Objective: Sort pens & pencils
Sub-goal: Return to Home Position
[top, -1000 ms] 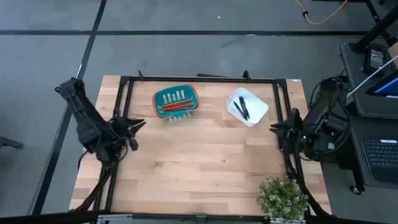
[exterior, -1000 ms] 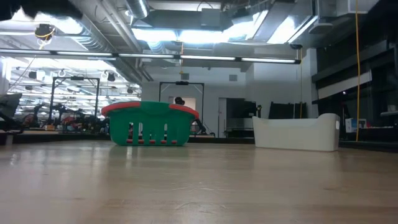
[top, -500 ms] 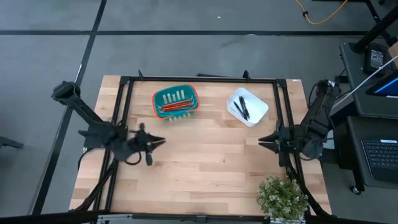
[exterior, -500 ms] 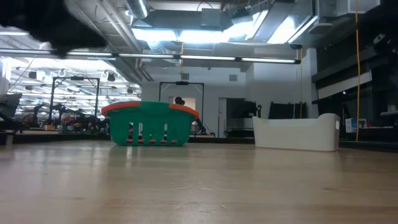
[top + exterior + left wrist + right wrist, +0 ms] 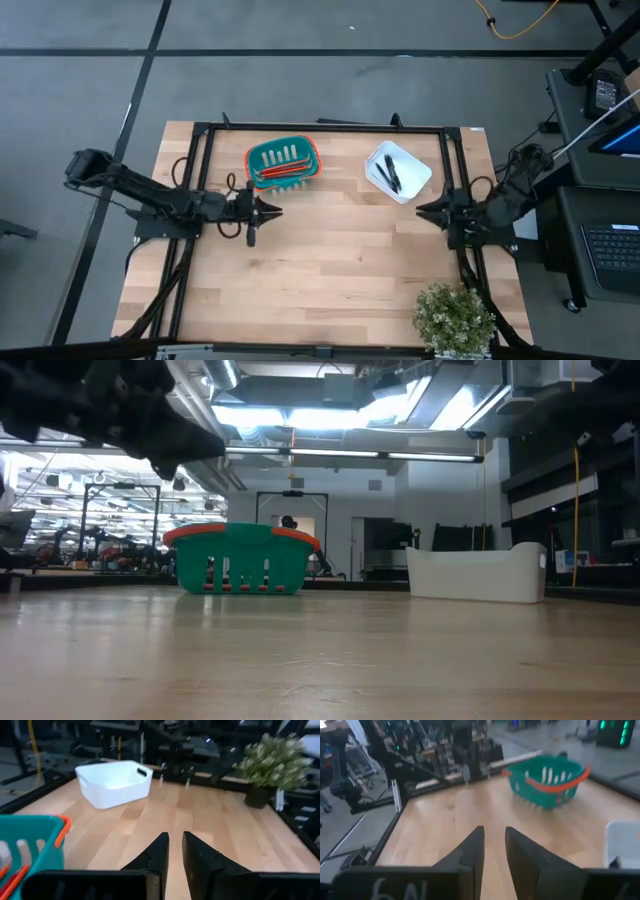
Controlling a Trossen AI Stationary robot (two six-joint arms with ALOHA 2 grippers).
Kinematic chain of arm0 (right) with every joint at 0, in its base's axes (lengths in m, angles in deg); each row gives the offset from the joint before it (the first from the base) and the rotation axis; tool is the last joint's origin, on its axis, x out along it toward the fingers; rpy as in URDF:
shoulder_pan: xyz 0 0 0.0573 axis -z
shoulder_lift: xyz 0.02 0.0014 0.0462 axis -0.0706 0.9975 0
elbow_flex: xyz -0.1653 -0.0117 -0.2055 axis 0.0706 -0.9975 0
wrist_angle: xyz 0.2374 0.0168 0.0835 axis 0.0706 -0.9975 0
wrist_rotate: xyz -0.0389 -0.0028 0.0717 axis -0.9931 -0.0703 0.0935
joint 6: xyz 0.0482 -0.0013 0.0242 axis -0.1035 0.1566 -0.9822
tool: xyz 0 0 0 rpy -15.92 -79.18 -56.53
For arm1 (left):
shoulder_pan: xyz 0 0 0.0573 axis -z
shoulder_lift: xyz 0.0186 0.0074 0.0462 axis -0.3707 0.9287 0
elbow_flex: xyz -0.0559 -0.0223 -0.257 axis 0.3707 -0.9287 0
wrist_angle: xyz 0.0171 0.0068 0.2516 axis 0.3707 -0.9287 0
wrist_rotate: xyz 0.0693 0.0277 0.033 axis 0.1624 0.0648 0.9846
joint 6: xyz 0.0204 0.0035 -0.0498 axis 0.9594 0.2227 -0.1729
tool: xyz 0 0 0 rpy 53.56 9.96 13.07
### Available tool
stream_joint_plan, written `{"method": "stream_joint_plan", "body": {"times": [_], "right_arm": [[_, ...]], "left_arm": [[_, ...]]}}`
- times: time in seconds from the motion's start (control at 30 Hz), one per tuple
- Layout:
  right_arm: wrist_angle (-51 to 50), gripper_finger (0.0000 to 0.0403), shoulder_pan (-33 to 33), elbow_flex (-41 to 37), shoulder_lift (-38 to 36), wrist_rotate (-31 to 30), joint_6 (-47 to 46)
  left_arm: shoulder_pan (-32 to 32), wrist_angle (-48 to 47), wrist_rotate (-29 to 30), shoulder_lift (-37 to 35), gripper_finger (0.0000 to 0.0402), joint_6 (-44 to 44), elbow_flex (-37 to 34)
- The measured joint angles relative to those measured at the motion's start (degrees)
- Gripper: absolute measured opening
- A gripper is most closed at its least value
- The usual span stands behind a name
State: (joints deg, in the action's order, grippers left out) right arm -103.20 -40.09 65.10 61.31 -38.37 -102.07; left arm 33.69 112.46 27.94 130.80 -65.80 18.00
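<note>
Wooden table (image 5: 330,290), a lit workshop hall behind it, and the sorting looks finished. The pencils (image 5: 283,173) lie in the teal basket (image 5: 254,160), the pens (image 5: 389,174) in the white bin (image 5: 415,172) near the basket. The left gripper (image 5: 274,210) hovers just beside the basket. The right gripper (image 5: 421,210) is well apart from it, past the bin. Both are narrowed to a sliver and carry nothing. I'd call this the approach step. Next, the left gripper goes to the basket and the right to the bin.
</note>
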Motion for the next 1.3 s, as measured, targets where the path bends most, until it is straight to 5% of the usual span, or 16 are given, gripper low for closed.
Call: {"method": "stream_joint_plan", "body": {"times": [0.13, 0.27, 0.57, 0.8, 1.0, 1.2, 1.3], "right_arm": [[-0.8, 0.0079, 1.5, -1.8, -8.1, -0.1, 4.2], [-0.3, 0.0079, 2.1, -5.9, -9.8, -0.8, 2.9], [8.6, 0.0079, 5.9, -14.1, -9.6, 2.7, 1.1], [10.1, 0.0079, 10.2, -14.3, -9.6, 7.0, 4.3], [10.0, 0.0079, 14.3, -14.3, -9.6, 7.6, 7.7], [9.9, 0.0079, 17.1, -14.3, -9.6, 9.0, 8.4], [9.5, 0.0079, 17.4, -14.3, -9.6, 10.0, 8.5]], "left_arm": [[-5.5, 12.0, -9.1, 0.0, 0.005, 0.5, -5.5], [-7.7, 24.3, -11.1, 0.1, 0.005, -3.5, -12.7], [-3.5, 23.4, -11.9, 7.6, 0.005, 0.7, -8.4], [-4.0, 38.6, -14.5, 20.4, 0.005, 4.1, -7.8], [-15.6, 45.1, -24.9, 26.7, 0.005, 4.1, -7.8], [-28.6, 48.3, -42.4, 25.4, 0.005, 0.2, -8.3], [-33.0, 48.3, -46.6, 23.3, 0.005, -1.4, -10.3]]}}
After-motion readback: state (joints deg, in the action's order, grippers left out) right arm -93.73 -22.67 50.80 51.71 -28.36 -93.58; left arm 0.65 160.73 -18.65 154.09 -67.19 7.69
